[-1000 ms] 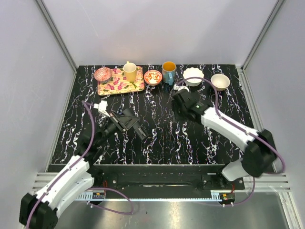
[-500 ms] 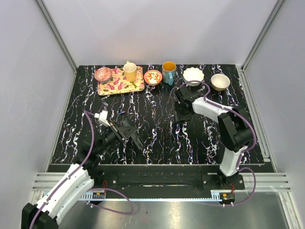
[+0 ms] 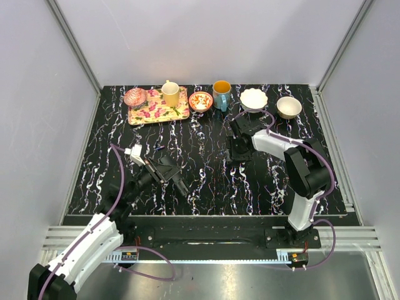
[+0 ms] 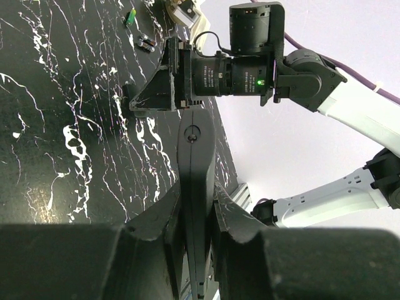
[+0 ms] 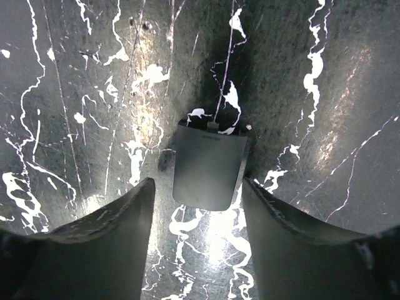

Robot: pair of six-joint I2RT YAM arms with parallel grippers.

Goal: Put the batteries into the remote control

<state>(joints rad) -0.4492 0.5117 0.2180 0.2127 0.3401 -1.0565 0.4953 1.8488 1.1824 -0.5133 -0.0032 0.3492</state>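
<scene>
My left gripper (image 3: 164,170) is shut on the remote control (image 3: 181,185), a slim black bar held off the table at the left centre. In the left wrist view the remote control (image 4: 197,162) runs edge-on between the jaws and points toward the right arm's gripper (image 4: 156,87). Two small batteries (image 4: 147,44) lie on the table beyond it. My right gripper (image 3: 237,152) points down at the table, open. A flat dark battery cover (image 5: 209,164) lies loose on the marble between its fingers (image 5: 128,212), touching neither.
Along the back edge stand a floral tray (image 3: 157,111) with a yellow cup (image 3: 170,94) and a pink bowl (image 3: 134,97), a red-patterned bowl (image 3: 200,101), a blue mug (image 3: 220,94) and two white bowls (image 3: 254,98). A small green item (image 4: 130,17) lies near the batteries.
The right arm folded back and swung left, lowered to the table, and its jaws widened off the battery cover. The left gripper shifted slightly down-left, still holding the remote control.
</scene>
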